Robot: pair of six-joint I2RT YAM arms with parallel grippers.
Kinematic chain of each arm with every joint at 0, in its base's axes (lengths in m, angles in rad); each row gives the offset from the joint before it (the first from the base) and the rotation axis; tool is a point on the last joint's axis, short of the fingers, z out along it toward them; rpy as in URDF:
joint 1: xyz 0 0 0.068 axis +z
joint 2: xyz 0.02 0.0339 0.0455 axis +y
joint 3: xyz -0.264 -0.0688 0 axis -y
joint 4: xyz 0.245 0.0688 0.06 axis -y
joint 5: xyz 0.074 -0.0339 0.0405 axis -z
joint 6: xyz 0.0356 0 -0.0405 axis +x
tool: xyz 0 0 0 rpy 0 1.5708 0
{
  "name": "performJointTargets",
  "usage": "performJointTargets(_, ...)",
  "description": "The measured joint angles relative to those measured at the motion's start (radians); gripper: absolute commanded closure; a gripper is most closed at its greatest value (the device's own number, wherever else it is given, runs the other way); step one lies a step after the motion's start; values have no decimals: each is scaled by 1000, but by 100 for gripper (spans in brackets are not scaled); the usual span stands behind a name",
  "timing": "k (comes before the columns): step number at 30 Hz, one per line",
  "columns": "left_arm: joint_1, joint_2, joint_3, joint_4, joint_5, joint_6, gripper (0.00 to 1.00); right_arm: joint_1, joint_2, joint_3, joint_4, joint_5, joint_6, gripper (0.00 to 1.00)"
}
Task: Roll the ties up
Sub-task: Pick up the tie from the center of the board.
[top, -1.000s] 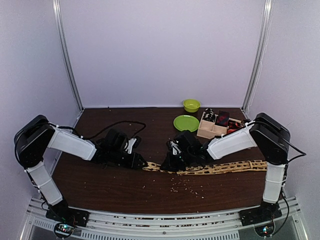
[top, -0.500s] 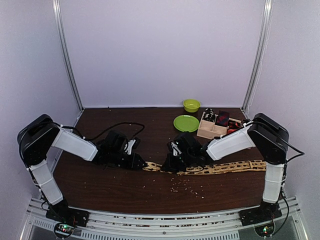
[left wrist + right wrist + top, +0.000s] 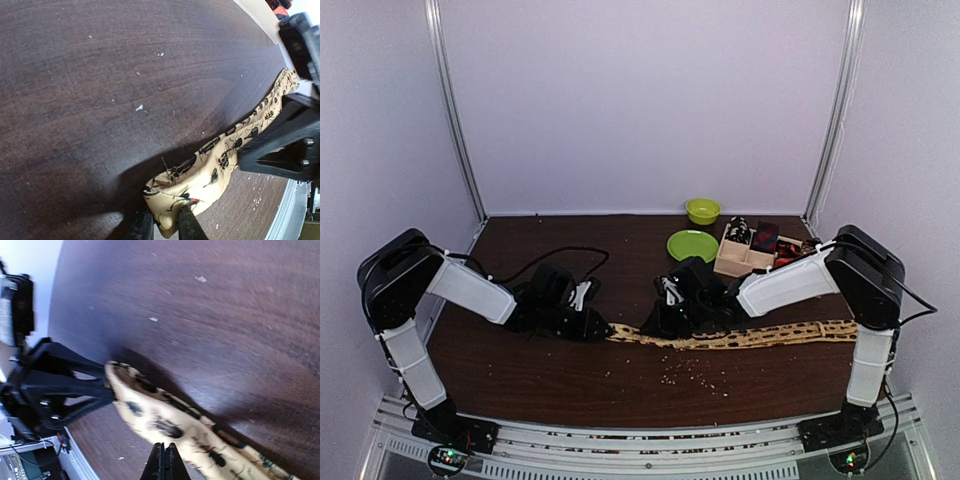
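Observation:
The long tan spotted tie point(image 3: 750, 338) lies across the table's right half. Its left end is folded and lifted. My left gripper point(image 3: 603, 329) is closing on that folded end; the left wrist view shows the tie point(image 3: 220, 165) lying between the fingers of my left gripper point(image 3: 162, 226). My right gripper point(image 3: 652, 326) sits just right of it, shut, with its tips at the tie's near edge; in the right wrist view my right gripper point(image 3: 164, 460) has its jaws pressed together over the tie point(image 3: 165, 420). I cannot tell whether fabric is caught there. Small rolled ties point(image 3: 764, 237) sit in the tray.
A wooden compartment tray point(image 3: 730, 266) stands at the back right. A green plate point(image 3: 692, 246) and a green bowl point(image 3: 703, 210) are beside it. Crumbs point(image 3: 695, 375) dot the table in front of the tie. A black cable point(image 3: 560, 250) trails behind the left arm.
Both grippers stay at the tie's left end. The right gripper has shifted slightly back and forth, and the tie's left part has lifted a little.

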State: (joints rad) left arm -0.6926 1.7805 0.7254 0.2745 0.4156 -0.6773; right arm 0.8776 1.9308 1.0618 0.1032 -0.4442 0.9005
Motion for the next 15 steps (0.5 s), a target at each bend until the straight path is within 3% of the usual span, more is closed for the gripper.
performJointTargets(6, 0, -3, -1, 10, 6, -3, 100, -3, 46, 3, -9, 8, -6, 100)
performJointTargets(15, -7, -116, -51, 76, 90, -11, 100, -3, 52, 6, -2, 7, -6, 100)
